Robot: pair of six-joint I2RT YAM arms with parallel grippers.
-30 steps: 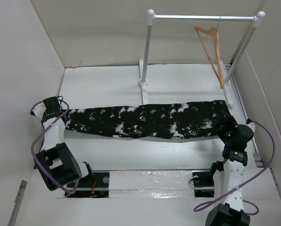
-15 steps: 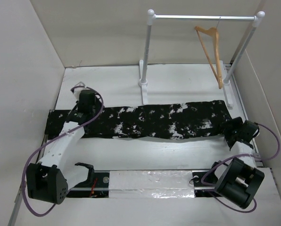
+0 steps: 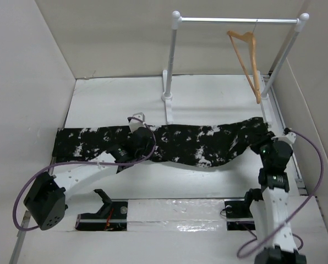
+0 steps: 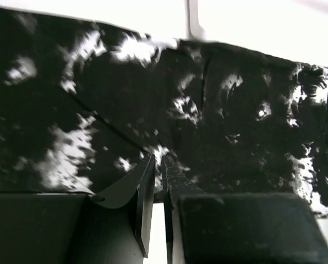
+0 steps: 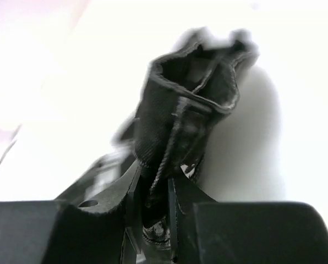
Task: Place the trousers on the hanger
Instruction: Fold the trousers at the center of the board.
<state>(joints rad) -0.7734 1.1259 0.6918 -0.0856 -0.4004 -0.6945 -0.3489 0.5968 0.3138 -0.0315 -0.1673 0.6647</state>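
i see the trousers stretched left to right across the table's middle, one end by the left edge | right gripper near the right edge, clamped on the bunched other end | left gripper at mid-cloth, jaws nearly together, can't tell if fabric is pinched | hanger on the rack, far right corner

The left end effector is now over the middle of the long black, white-splattered fabric trousers, away from their 9 o'clock end, which lies flat on the white counter. At 3 o'clock, the right end effector sits higher, lifting the pinched end.
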